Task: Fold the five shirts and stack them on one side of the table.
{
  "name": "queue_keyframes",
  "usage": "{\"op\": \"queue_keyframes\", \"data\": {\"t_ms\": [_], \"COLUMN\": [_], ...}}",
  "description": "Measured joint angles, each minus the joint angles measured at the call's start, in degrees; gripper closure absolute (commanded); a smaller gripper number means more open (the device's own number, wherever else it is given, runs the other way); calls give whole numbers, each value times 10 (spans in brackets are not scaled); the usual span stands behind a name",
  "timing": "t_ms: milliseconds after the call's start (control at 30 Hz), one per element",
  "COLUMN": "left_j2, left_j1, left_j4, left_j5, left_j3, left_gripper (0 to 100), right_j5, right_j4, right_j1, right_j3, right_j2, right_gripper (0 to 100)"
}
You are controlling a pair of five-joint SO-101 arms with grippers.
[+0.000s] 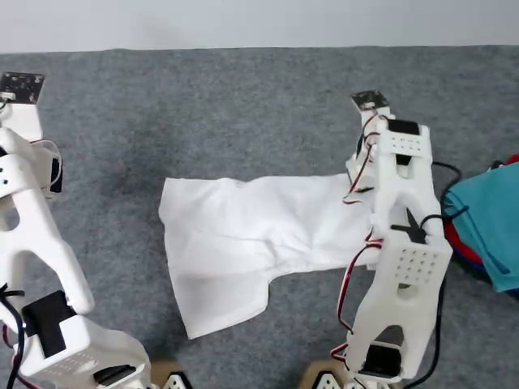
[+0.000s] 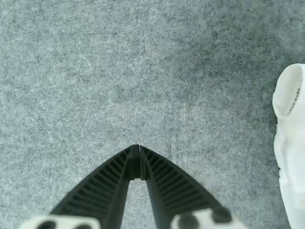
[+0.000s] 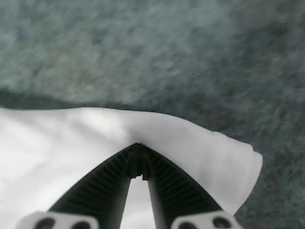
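T-shirt (image 1: 243,243), white, sits beneath right gripper (image 3: 137,151), tips closed at its edge, probably pinching for a fold; grip unconfirmed. Left gripper (image 2: 138,155) closed, idle over bare mat (image 2: 143,71).

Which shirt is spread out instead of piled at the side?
The white shirt, spread mid-table with the right hand at its edge. The teal shirt and red shirt sit piled at the side.

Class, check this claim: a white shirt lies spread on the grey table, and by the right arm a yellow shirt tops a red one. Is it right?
Not quite: the high view shows a teal shirt, not a yellow one, on top of the red shirt. The white shirt does lie spread on the grey table.
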Motion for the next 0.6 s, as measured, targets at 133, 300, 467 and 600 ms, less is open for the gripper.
{"op": "queue_keyframes", "data": {"t_ms": [133, 300, 467, 600], "left_j2": [0, 0, 0, 0], "left_j1": [0, 0, 0, 0], "left_j4": [0, 0, 0, 0], "left_j5": [0, 0, 0, 0], "left_j3": [0, 0, 0, 0], "left_gripper": [997, 997, 997, 997], "right_j5": [0, -1, -1, -1], "right_j4": [18, 65, 131, 207], "right_j1": [25, 38, 30, -14], "right_j3": [-53, -113, -168, -241], "right_j2": [29, 51, 52, 52], "right_gripper": [990, 990, 990, 980]}}
